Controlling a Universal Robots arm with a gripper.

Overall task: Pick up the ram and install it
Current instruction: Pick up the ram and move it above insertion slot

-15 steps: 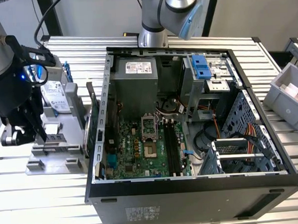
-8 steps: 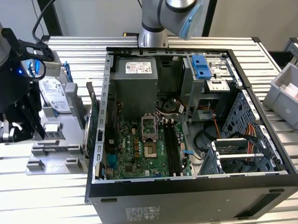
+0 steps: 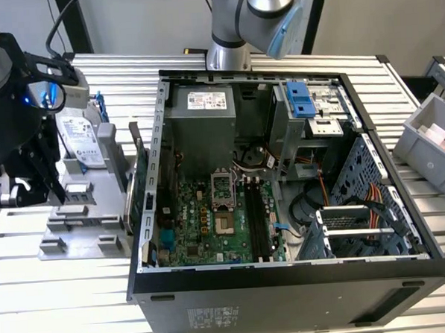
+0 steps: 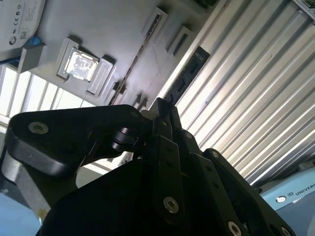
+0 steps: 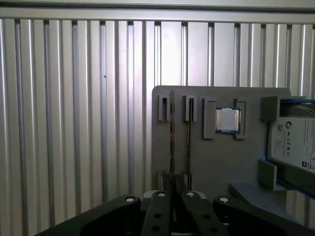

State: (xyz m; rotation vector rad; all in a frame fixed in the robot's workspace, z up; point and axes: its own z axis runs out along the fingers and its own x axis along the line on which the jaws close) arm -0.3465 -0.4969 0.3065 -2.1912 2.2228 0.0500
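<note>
One thin dark stick stands on edge in a slot of a grey holder (image 5: 216,162), and another is in my gripper. I take them for the ram (image 5: 172,142), and the second wrist view shows it again as the ram (image 4: 187,73). My gripper (image 5: 175,192) hovers above the holder, shut, with one of these sticks between its fingers (image 4: 163,128). In the exterior view my black gripper (image 3: 54,192) hangs over the holder (image 3: 84,226) at that view's left. The open computer case (image 3: 150,282) lies beside it, with the green motherboard (image 3: 199,220) and its long black slots (image 3: 256,217) exposed.
A silver hard drive (image 3: 79,133) and a square processor chip (image 5: 228,120) also sit on the holder. A second arm's base (image 3: 234,31) stands behind the case. A grey bin (image 3: 430,148) is at the exterior view's right. The table (image 3: 66,309) is ribbed metal.
</note>
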